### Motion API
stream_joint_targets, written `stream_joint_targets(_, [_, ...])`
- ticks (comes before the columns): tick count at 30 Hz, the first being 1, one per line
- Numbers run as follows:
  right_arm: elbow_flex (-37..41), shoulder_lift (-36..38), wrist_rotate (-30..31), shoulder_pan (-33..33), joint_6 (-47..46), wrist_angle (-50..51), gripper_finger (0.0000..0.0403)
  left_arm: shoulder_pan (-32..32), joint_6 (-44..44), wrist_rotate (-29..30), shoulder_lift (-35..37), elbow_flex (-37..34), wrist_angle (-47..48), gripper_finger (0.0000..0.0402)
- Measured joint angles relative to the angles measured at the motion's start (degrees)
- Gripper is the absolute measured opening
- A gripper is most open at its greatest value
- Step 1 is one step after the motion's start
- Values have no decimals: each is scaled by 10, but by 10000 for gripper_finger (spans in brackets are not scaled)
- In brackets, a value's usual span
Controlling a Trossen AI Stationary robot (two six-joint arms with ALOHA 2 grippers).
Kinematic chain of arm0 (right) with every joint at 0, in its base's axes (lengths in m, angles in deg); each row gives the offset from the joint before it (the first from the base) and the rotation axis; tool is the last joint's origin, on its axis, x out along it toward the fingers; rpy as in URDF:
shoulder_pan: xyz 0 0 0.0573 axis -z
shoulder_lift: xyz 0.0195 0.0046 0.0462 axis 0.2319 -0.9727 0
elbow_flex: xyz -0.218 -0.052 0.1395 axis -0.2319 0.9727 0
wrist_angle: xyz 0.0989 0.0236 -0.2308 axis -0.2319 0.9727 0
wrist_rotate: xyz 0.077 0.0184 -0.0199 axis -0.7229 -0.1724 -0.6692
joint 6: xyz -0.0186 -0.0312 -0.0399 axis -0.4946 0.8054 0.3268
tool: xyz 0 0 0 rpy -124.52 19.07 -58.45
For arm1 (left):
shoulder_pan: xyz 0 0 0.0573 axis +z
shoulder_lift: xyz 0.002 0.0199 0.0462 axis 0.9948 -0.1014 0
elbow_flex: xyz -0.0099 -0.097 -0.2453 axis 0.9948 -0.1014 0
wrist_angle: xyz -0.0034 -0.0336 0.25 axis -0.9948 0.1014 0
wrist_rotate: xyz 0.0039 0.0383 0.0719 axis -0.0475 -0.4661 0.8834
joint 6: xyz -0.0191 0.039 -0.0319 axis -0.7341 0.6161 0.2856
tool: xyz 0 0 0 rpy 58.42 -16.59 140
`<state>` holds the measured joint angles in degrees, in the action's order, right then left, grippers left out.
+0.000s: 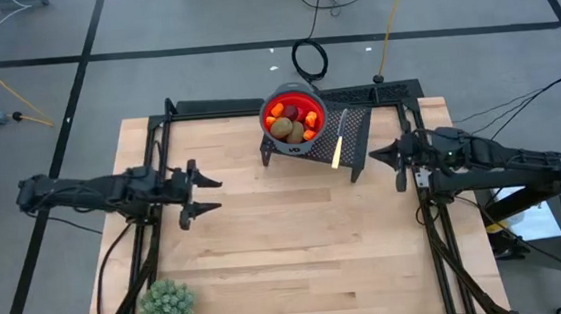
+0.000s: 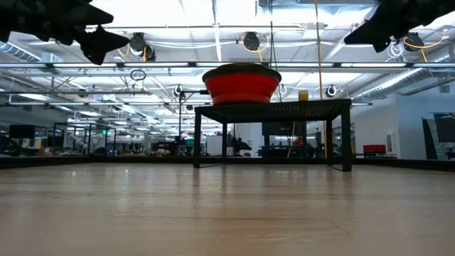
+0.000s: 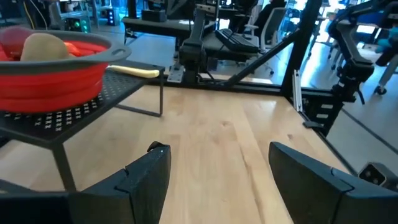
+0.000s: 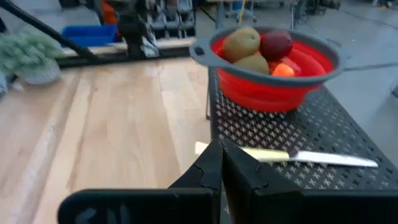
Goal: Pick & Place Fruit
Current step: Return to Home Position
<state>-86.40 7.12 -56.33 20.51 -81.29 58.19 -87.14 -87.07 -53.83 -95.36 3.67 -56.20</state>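
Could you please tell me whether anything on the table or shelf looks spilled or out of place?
Nothing stands out. The fruit sits inside the red bowl on the shelf, the knife lies flat beside it, and the left gripper and right gripper hang clear at the sides.

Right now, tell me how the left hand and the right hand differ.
The left hand is partly open; the right hand is shut. The left hand hangs over the table, apart from the shelf; the right hand sits just off the shelf's end, near the knife. Both are empty and raised above the table.
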Motion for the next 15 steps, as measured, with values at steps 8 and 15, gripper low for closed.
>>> stream_joint_targets(8, [53, 41, 1, -12, -16, -40, 0, 0, 26, 1, 25, 0, 22, 271])
stream_joint_targets(15, [109, 54, 10, -12, -22, -73, 0, 0, 13, 0, 27, -63, -64, 271])
